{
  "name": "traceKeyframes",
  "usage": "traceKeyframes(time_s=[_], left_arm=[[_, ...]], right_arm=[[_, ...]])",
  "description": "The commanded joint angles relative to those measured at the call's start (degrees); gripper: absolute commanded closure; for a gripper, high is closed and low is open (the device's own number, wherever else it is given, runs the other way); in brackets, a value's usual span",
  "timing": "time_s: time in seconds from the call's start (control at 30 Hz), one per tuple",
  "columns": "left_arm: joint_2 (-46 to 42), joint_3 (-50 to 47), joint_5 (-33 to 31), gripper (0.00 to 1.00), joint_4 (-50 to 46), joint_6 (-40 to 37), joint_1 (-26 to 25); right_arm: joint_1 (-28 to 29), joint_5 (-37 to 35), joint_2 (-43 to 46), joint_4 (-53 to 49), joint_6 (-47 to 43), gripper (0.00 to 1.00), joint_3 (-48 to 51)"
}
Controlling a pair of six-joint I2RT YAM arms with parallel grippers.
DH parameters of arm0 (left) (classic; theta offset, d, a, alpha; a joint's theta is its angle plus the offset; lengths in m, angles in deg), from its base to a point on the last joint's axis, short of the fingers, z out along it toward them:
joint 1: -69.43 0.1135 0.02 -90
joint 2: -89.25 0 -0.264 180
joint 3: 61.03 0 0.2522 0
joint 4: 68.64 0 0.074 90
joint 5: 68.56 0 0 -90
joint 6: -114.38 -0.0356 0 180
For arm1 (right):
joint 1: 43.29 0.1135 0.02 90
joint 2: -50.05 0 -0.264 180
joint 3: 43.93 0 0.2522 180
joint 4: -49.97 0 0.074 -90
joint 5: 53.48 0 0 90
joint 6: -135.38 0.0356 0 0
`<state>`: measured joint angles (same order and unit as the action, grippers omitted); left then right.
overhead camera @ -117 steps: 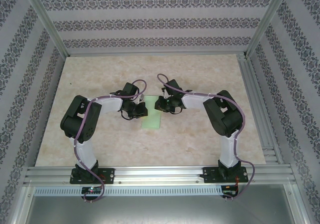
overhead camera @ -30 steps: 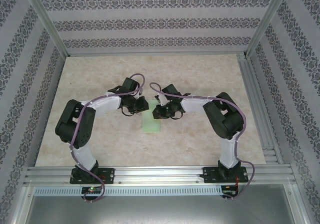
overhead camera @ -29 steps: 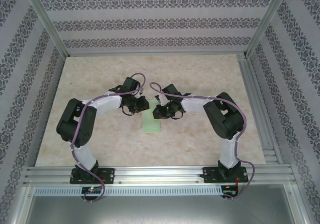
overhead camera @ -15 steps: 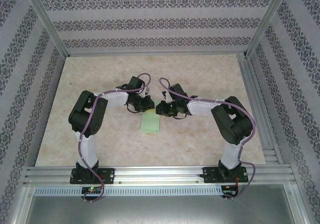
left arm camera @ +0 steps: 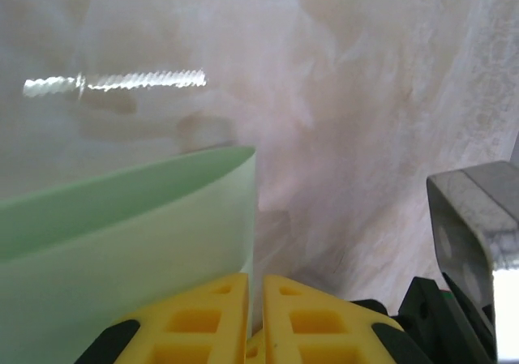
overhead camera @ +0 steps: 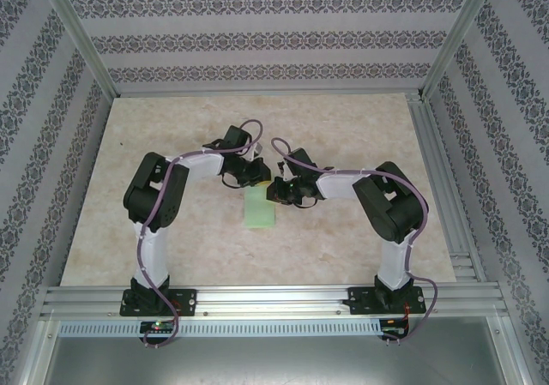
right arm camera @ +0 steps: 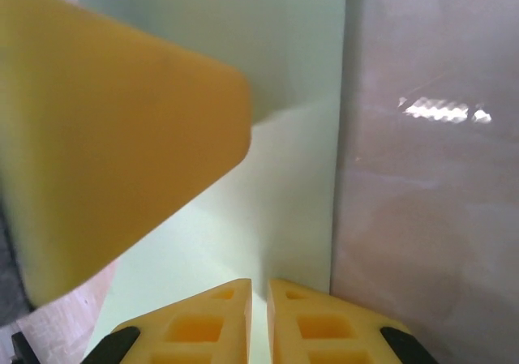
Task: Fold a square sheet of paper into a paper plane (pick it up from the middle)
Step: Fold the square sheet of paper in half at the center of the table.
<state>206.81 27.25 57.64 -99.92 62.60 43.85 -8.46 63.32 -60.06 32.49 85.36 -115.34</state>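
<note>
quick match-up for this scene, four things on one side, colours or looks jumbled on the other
1 sheet of paper
2 table
3 left claw fingers
4 back wall

a yellow
b striped pattern
c pale green
d beige marble

Pairs: 1-c, 2-d, 3-a, 4-b

Left fingers (left arm camera: 203, 319), right fingers (right arm camera: 320, 323) — both pinched together.

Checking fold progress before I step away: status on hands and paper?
Left hand shut on lifted paper edge. Right hand shut over paper, grip unclear. Paper folded narrow, mid-table. Left finger crowds right hand.
</note>
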Motion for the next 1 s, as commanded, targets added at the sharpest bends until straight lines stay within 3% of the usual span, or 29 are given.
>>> traceKeyframes(time_s=[0.0, 0.23, 0.4, 0.97], left_arm=[[2.15, 2.30, 2.48, 0.86, 1.59, -0.55, -0.48], [5.73, 5.42, 2.69, 0.86, 0.39, -1.39, -0.97], [7.60, 6.76, -1.27, 0.88, -2.65, -2.65, -0.96], [9.31, 5.50, -5.87, 0.89, -4.37, -3.75, -1.01]], right_arm=[[-0.22, -0.24, -2.35, -2.44, -4.67, 0.85, 0.08], [-1.86, 0.57, -1.30, -2.30, -6.51, 0.85, 1.44], [-1.92, 1.59, -0.05, -0.30, -3.21, 0.84, 1.58], [3.14, 4.61, 4.80, -1.96, 2.10, 0.84, 8.20]])
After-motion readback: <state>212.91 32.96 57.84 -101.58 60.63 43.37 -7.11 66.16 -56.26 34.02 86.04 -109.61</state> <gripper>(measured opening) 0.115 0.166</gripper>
